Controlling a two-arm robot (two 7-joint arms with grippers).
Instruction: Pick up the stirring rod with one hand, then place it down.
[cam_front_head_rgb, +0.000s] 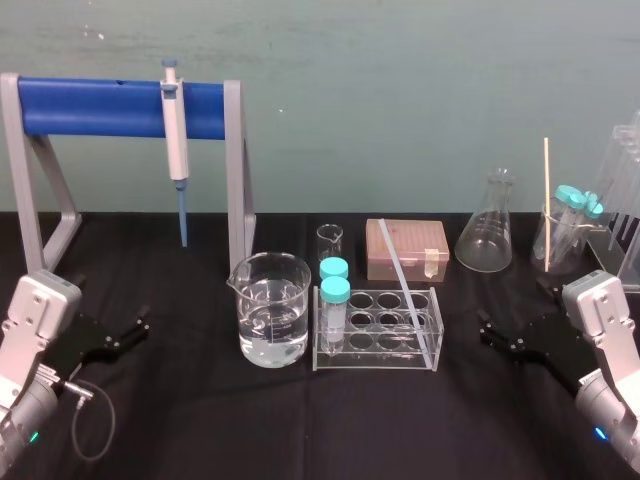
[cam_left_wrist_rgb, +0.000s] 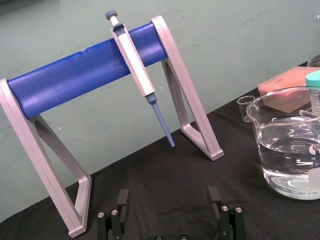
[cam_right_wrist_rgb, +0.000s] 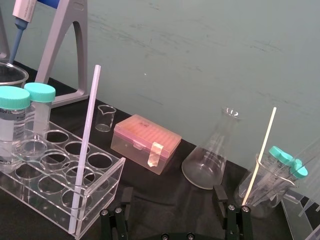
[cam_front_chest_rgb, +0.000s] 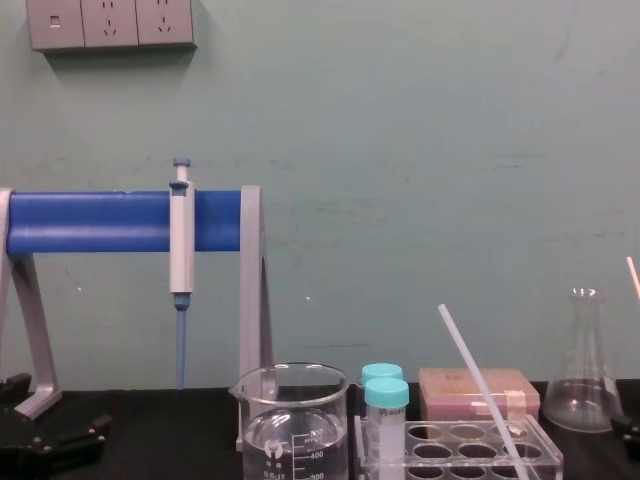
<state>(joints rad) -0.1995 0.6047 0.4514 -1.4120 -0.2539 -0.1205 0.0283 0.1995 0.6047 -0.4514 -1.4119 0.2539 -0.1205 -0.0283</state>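
Head view first: the stirring rod (cam_front_head_rgb: 405, 285) stands slanted in the clear rack (cam_front_head_rgb: 376, 365) at mid-table. Its foot is in the rack's 4 o'clock corner well and its top leans away toward 11 o'clock, across the front of the pink tip box (cam_front_head_rgb: 405, 250). Out at the rack's 9 o'clock, past the water beaker (cam_front_head_rgb: 272, 308), there's the left gripper (cam_front_head_rgb: 128, 333), low over the black cloth and holding nothing. At 3 o'clock sits the right gripper (cam_front_head_rgb: 488, 334), pointing inward, well apart from the rod. Two teal-capped tubes (cam_front_head_rgb: 334, 300) fill the rack's 9 o'clock column.

Over to the left wrist view: the left gripper (cam_left_wrist_rgb: 168, 192) has its fingers (cam_left_wrist_rgb: 122, 200) spread wide with bare cloth between them. Beyond it the pipette (cam_left_wrist_rgb: 135, 60) hangs on the stand's blue bar (cam_left_wrist_rgb: 75, 75), and the beaker (cam_left_wrist_rgb: 287, 145) is off to the side.

Right wrist view now: the right gripper (cam_right_wrist_rgb: 173, 192) is spread just as wide and has nothing in it. The rod (cam_right_wrist_rgb: 86, 147) rises from the rack (cam_right_wrist_rgb: 107, 172) corner nearest this gripper, untouched. The glass flask (cam_right_wrist_rgb: 210, 160) and a thin pale stick (cam_right_wrist_rgb: 260, 155) stand on the gripper's other side.

Chest view to finish: the rod (cam_front_chest_rgb: 480, 390) slants out of the rack (cam_front_chest_rgb: 455, 445), its top tipped to 11 o'clock and clear above the tube caps, with the pipette (cam_front_chest_rgb: 181, 240) well off at 9 o'clock.
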